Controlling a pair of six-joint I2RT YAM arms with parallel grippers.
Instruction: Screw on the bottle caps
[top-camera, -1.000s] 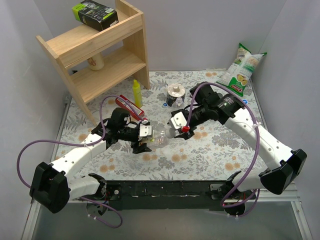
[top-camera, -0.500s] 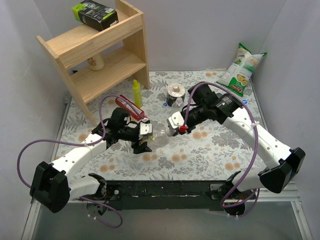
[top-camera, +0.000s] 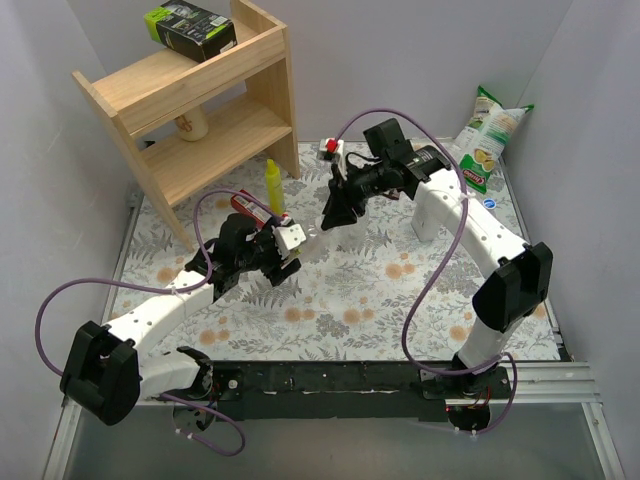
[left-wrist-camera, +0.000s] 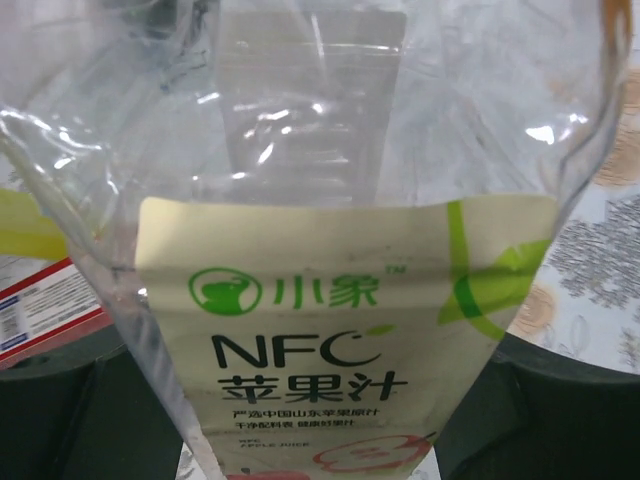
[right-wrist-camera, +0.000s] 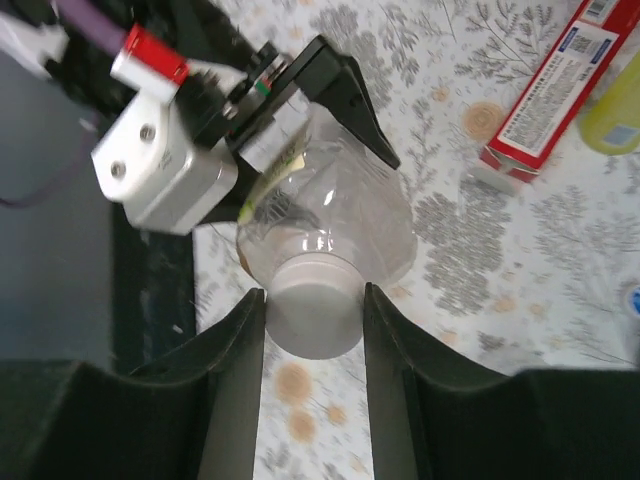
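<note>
Mid-worktop (top-camera: 400, 300), left of centre, the left gripper (top-camera: 288, 258) is clamped on a clear bottle (left-wrist-camera: 330, 200) and holds it off the surface, lying roughly sideways. Left wrist view: bottle fills the frame, cream label (left-wrist-camera: 330, 370) with green print faces the camera, dark gripper parts at both lower corners. Right wrist view: white cap (right-wrist-camera: 315, 318) sits on the bottle neck, pointing at the camera. The right gripper (right-wrist-camera: 315, 310) is narrow, one finger at each side of the cap, right against it; frame is blurred, so I cannot tell if they actually pinch. Behind the bottle, a red box (right-wrist-camera: 555, 95) lies flat on the floral cloth, with a yellow squeeze bottle (top-camera: 272, 188) upright just beyond it. A blue cap (top-camera: 490, 203) lies loose on the worktop at the far right, well apart from both grippers. Wooden shelf (top-camera: 200, 110) at back left, snack bag (top-camera: 485, 140) at back right.
</note>
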